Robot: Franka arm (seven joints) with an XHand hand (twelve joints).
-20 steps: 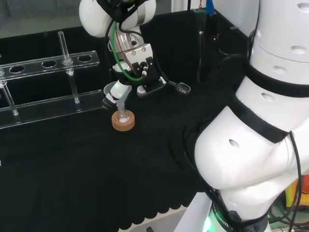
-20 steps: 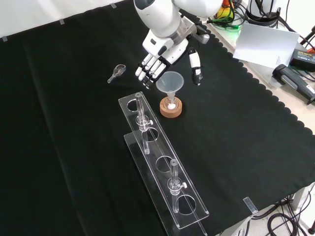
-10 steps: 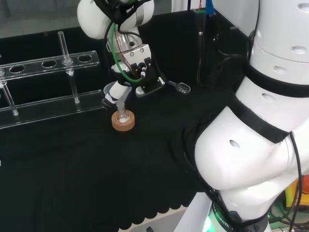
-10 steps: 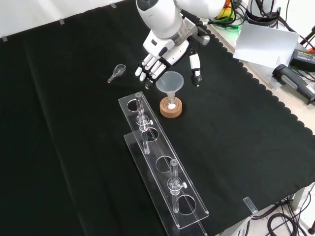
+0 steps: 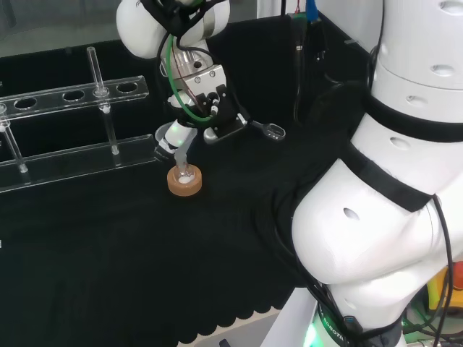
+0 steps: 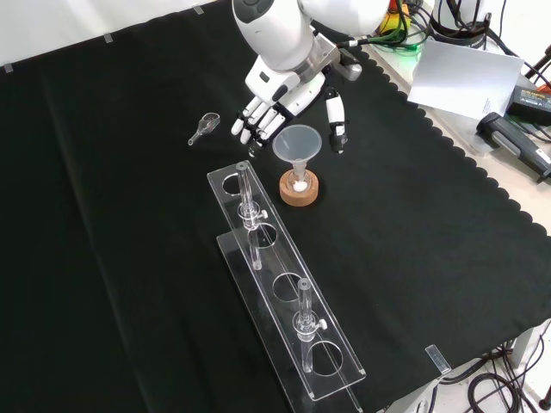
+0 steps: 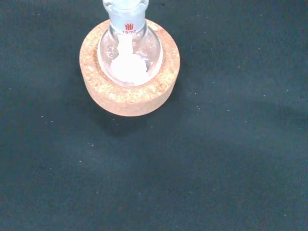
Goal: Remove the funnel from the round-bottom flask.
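1. Front view: the funnel [image 6: 297, 144] is seated in the neck of the round-bottom flask [image 6: 299, 182], which sits in a cork ring [image 6: 299, 192] on the black-clothed surface [image 6: 430, 241]. You have not lifted it; the removal is not yet done.
2. The hand [image 6: 274, 96] hovers just beyond the funnel, at about 11 o'clock from it in the front view. Its fingers [image 6: 250, 123] are straight and spread, with the thumb [image 6: 335, 116] standing apart at about 1 o'clock from the funnel. It holds nothing, and no contact with the funnel rim can be confirmed.
3. Head view: the hand [image 5: 206, 94] sits above and at about 1 o'clock from the cork ring [image 5: 184, 181], with the funnel [image 5: 171, 136] tucked just under it. Whether a finger touches the funnel cannot be told here.
4. Wrist view: the flask [image 7: 130, 53] stands upright in the cork ring [image 7: 129, 86] and holds a little white material at its bottom.
5. Other items noted: a clear tube rack [image 6: 284, 297] lies at 6 o'clock from the flask in the front view, close to the cork ring, and a small clear scoop [image 6: 203, 127] lies at 9 o'clock from the hand.
6. Judgement: you are at the approach stage. Closing on the funnel, lifting it clear and setting it down all remain.
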